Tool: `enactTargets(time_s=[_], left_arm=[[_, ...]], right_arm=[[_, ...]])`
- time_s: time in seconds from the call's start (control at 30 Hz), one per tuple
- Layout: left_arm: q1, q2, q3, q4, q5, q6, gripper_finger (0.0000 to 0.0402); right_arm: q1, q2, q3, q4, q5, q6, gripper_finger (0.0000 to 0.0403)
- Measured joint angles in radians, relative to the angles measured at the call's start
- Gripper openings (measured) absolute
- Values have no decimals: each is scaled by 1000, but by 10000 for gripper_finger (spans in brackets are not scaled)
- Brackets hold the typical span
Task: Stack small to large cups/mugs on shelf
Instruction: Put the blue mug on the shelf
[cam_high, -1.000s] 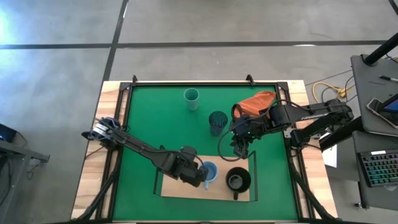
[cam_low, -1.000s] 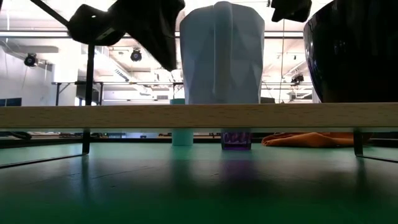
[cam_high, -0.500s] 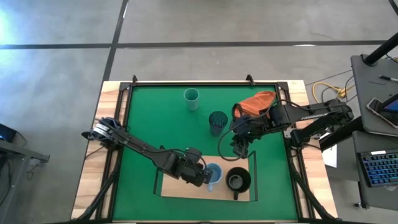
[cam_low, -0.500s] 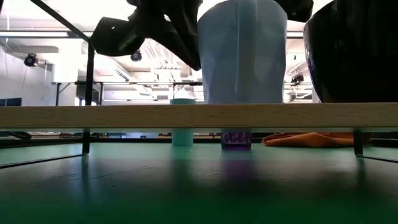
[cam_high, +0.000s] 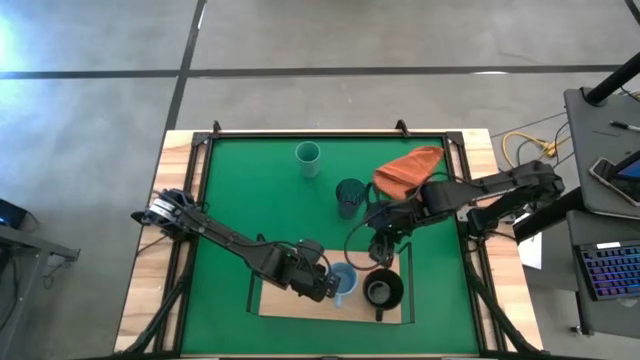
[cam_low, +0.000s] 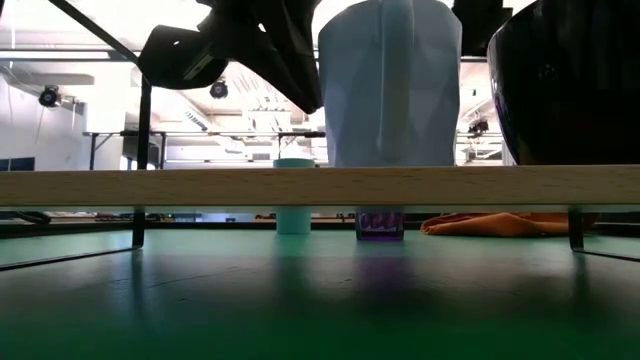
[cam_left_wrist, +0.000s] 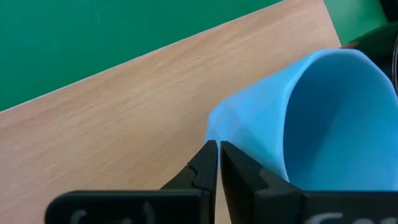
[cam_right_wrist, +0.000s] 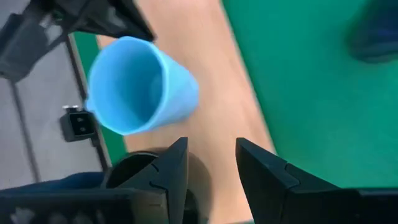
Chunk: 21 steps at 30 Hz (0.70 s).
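The light blue mug (cam_high: 343, 281) stands upright on its base on the light-wood shelf board (cam_high: 290, 303), beside the black mug (cam_high: 381, 291). My left gripper (cam_high: 323, 283) is shut at the blue mug's left side, as the left wrist view (cam_left_wrist: 217, 148) shows. My right gripper (cam_high: 381, 249) is open and empty above the board's far edge, near the black mug. The pale teal cup (cam_high: 308, 157) and the dark tumbler (cam_high: 350, 196) stand on the green mat (cam_high: 250, 200). My left gripper meets the blue mug's outer wall (cam_left_wrist: 217, 124), low near its base, with its shut fingertips. The fingers come slanting down from the table's left. The mug stands upright on the board (cam_left_wrist: 124, 124).
An orange-red cloth (cam_high: 408, 168) lies on the mat at the back right. In the low view the board (cam_low: 250, 187) stands on thin black uprights (cam_low: 137, 228) above the mat. The teal cup (cam_low: 293, 220) and the tumbler (cam_low: 380, 224) show beneath it.
My left gripper, shut, has gone toward the table's right edge and slid the blue mug along the board toward the black mug; the mug has stayed upright. My right gripper has gone toward the table's near edge, nearer the black mug.
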Motion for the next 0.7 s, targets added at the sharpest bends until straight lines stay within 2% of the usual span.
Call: enactTargets(time_s=[0.33, 0.47, 0.7], left_arm=[[0, -2, 0, 2, -2, -1, 5], [0, -2, 0, 2, -2, -6, 5], [-1, -3, 4, 10, -2, -8, 5]], right_arm=[[0, 154, -15, 99, -48, -45, 117], [0, 208, -15, 122, -65, -60, 100], [0, 224, -5, 160, -63, -105, 54]])
